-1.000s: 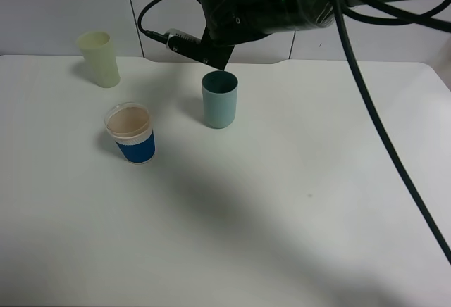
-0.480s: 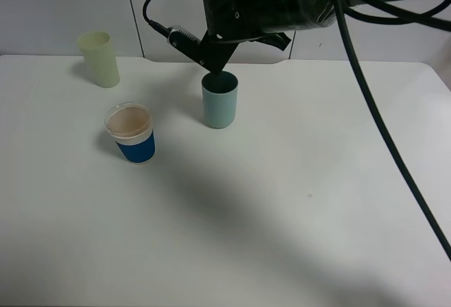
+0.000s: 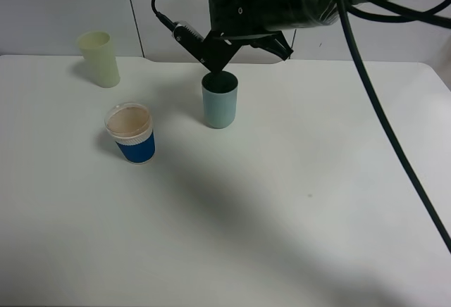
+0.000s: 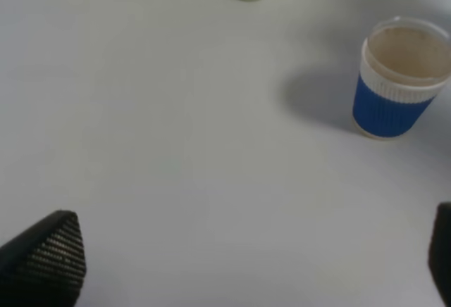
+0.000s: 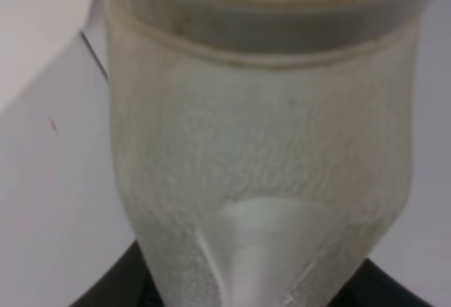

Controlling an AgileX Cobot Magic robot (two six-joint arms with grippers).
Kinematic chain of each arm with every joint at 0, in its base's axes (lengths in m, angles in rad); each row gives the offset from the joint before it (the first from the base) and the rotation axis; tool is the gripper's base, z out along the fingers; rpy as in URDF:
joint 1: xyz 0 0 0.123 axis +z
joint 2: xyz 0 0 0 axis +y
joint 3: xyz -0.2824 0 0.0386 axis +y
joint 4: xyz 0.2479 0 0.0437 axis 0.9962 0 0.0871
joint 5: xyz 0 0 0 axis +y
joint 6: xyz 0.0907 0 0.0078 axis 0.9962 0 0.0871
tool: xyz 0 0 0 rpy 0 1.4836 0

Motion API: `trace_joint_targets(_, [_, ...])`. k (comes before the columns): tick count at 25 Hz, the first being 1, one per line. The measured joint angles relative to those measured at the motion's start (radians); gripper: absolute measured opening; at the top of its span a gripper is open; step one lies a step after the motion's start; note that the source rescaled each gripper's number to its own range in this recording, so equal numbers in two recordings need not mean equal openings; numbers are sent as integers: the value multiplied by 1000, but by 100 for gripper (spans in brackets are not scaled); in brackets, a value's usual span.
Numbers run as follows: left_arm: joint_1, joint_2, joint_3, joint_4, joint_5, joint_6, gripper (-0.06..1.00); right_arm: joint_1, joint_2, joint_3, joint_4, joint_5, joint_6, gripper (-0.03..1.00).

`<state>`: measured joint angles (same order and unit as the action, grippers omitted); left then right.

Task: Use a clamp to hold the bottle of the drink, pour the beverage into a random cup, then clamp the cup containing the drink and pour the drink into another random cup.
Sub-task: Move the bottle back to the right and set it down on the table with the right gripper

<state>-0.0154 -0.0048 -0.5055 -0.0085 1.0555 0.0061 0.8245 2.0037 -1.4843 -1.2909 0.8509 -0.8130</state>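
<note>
Bottle of the drink [image 5: 261, 145]: frosted translucent plastic | right pincer [image 5: 246, 296] clenched on it | left pincer [image 4: 243, 258] released

I see the near half and the right side of the table [image 3: 296, 236] bare, so either arm can sweep there freely. On the left, the blue paper cup [image 3: 131, 134] and the pale yellow-green tumbler [image 3: 99, 58] stand apart, with a lane between them. The teal cup [image 3: 220, 103] stands alone mid-table, open on all sides. But the right arm [image 3: 261, 1], holding the bottle of the drink [image 5: 261, 145], hangs directly above it, and its cable [image 3: 384, 145] slants across the right side.
</note>
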Motion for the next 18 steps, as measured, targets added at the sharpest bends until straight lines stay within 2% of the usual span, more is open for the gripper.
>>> trace_joint_targets(9, [0, 0, 0, 0, 0, 0, 99, 0, 0, 0, 41, 2, 21, 0])
trace_joint_targets(15, [0, 0, 0, 0, 0, 0, 99, -3, 0, 0, 41, 53, 326, 0])
trace_joint_targets(18, [0, 0, 0, 0, 0, 0, 99, -5, 0, 0, 44, 83, 422, 0])
